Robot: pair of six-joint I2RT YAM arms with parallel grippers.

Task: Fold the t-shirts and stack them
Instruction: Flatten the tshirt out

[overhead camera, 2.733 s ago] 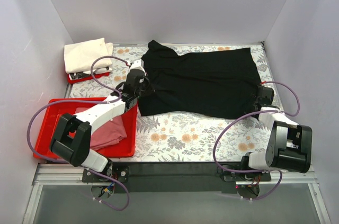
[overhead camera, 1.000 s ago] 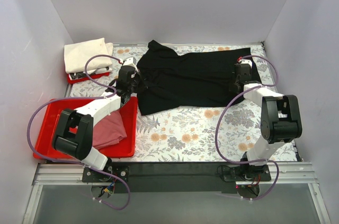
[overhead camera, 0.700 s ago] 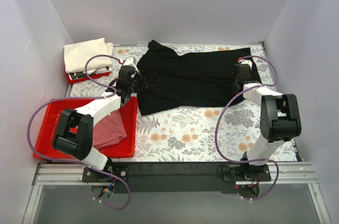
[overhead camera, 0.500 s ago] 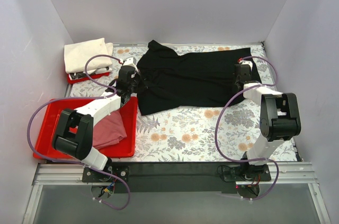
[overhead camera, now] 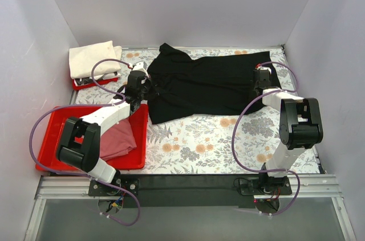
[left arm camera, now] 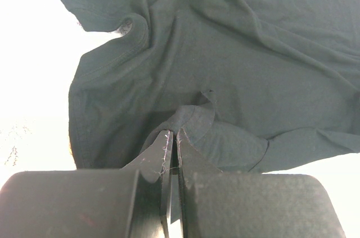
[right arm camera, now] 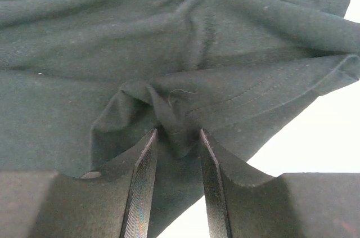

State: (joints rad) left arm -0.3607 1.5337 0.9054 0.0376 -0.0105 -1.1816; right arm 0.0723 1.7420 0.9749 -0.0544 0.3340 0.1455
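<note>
The black t-shirt (overhead camera: 211,87) lies spread across the far half of the table, its front part folded back over itself. My left gripper (overhead camera: 138,84) is at its left edge, shut on a small fold of the black cloth (left arm camera: 194,117). My right gripper (overhead camera: 261,76) is over the shirt's right end. Its jaws stand apart with a bunched fold of black cloth (right arm camera: 174,108) between the tips. The cream-white shirt (overhead camera: 91,58) lies folded at the back left. The dusty pink shirt (overhead camera: 117,138) lies in the big red tray (overhead camera: 63,113).
A small red tray (overhead camera: 94,83) sits under the cream shirt. White walls close the back and both sides. The floral table surface (overhead camera: 199,144) shows in front of the black shirt.
The right gripper has carried the shirt's front right hem a little back and to the left. The left gripper moved left a little. In the last half second the right gripper edged back.
</note>
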